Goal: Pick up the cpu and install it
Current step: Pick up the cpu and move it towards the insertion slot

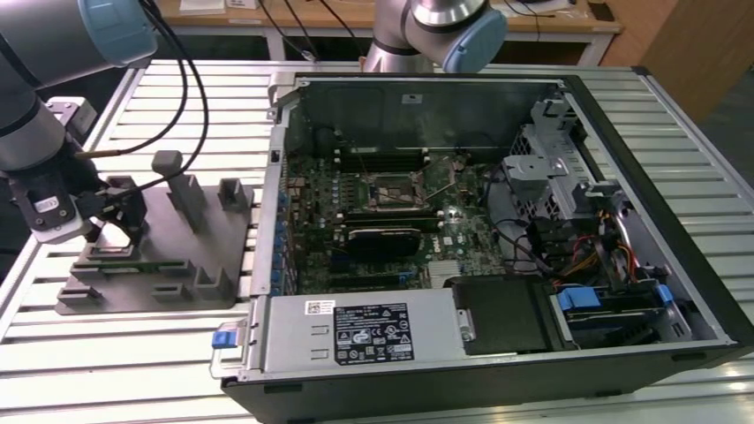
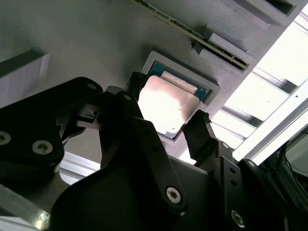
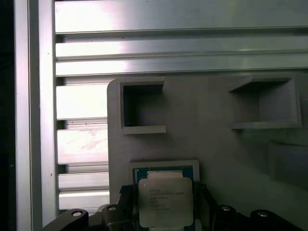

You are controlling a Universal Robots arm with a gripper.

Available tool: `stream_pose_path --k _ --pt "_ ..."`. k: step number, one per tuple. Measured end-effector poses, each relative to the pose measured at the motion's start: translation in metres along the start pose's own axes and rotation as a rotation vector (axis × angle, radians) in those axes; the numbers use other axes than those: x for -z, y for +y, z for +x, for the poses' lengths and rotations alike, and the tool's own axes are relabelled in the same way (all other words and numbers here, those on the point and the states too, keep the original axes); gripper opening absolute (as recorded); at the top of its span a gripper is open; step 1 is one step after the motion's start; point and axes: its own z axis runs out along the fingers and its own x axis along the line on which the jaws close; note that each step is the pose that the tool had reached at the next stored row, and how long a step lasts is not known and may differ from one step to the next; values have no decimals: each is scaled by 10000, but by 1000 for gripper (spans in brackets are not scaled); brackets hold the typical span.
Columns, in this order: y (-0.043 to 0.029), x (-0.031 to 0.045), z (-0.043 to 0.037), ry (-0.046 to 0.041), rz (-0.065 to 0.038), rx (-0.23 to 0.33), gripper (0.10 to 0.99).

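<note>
The cpu (image 2: pixel 166 103) is a small silver-topped square chip (image 3: pixel 165 198). It sits at the square recess of the grey holder (image 3: pixel 216 144), tilted against the recess frame in the second wrist view. It rests in the recess. My gripper (image 2: pixel 168 102) has a black finger at each of two opposite sides of the chip. In the exterior view my gripper (image 1: pixel 104 225) hangs low over the holder (image 1: pixel 177 265), at that view's left. The motherboard's socket (image 1: pixel 395 190) lies inside the open computer case.
The open computer case (image 1: pixel 659 177) fills the exterior view's right, with a labelled power supply box (image 1: pixel 353 331) at its near edge. Raised posts (image 1: pixel 189 190) and pockets (image 3: pixel 142 106) stand on the holder. A slatted metal table (image 1: pixel 118 353) lies underneath. A second arm's base (image 1: pixel 436 26) stands behind the case.
</note>
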Motion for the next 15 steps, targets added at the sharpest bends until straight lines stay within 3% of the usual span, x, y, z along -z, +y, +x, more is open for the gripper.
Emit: stream_pose_path --k 5,7,15 --pt "0 1 2 2 1 6 620" --pt "0 1 2 1 0 10 541" --pt "0 4 4 1 -1 20 541"
